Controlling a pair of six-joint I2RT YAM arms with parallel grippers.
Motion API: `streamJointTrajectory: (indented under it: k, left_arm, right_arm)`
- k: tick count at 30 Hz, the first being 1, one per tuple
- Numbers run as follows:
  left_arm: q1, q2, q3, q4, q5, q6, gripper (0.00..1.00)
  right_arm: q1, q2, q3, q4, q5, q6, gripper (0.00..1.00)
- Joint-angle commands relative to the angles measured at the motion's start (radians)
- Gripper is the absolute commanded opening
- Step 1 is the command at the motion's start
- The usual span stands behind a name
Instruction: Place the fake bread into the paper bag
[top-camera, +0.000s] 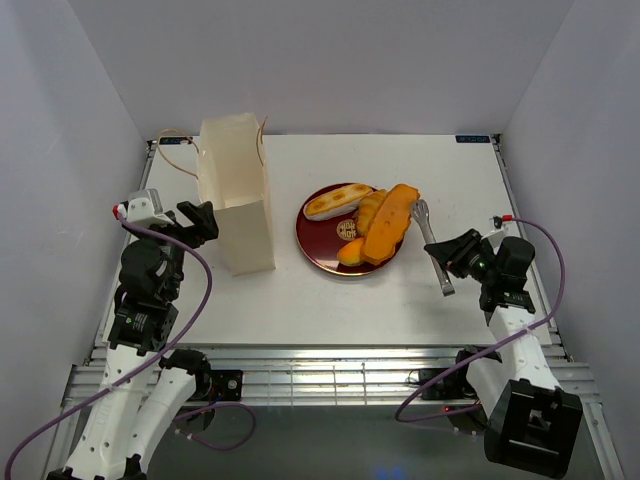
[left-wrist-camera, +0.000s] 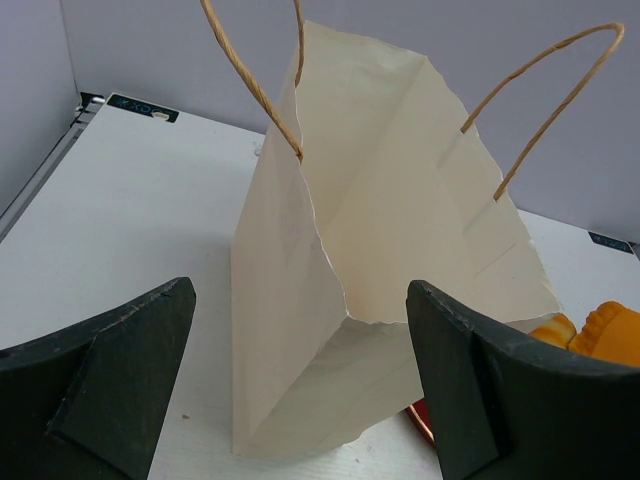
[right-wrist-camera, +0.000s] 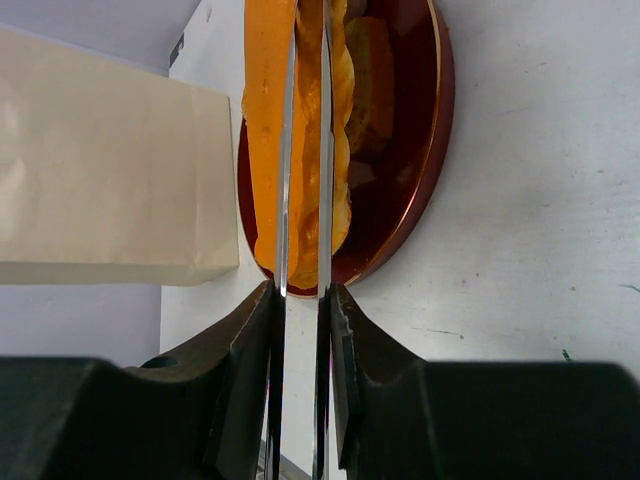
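The cream paper bag (top-camera: 236, 195) stands upright at the left of the table, its mouth open, and also shows in the left wrist view (left-wrist-camera: 380, 290). Several glossy orange fake breads (top-camera: 385, 225) lie on a dark red plate (top-camera: 318, 245); a long cream-striped roll (top-camera: 338, 201) lies at the plate's back. My left gripper (top-camera: 200, 222) is open and empty just left of the bag. My right gripper (top-camera: 458, 252) is shut on the silver tongs (top-camera: 430, 240), whose two arms (right-wrist-camera: 305, 150) reach over the bread (right-wrist-camera: 265, 120) in the right wrist view.
The white table (top-camera: 330, 300) is walled on three sides by pale panels. Purple cables hang from both arms at the near edge. The bag's brown string handles (left-wrist-camera: 250, 80) stick up above its mouth.
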Motion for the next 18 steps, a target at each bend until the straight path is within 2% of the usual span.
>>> streamJointTrajectory:
  k: [1,18]
  left_arm:
    - [-0.003,-0.010,-0.008,0.015,0.004,0.001,0.97]
    - [-0.006,-0.003,-0.008,0.016,0.004,0.002,0.97]
  right_arm:
    - [0.017,-0.015,0.075,0.011,-0.025,-0.025,0.18]
    - [0.140,-0.034,0.216,-0.105,0.024,-0.119,0.18]
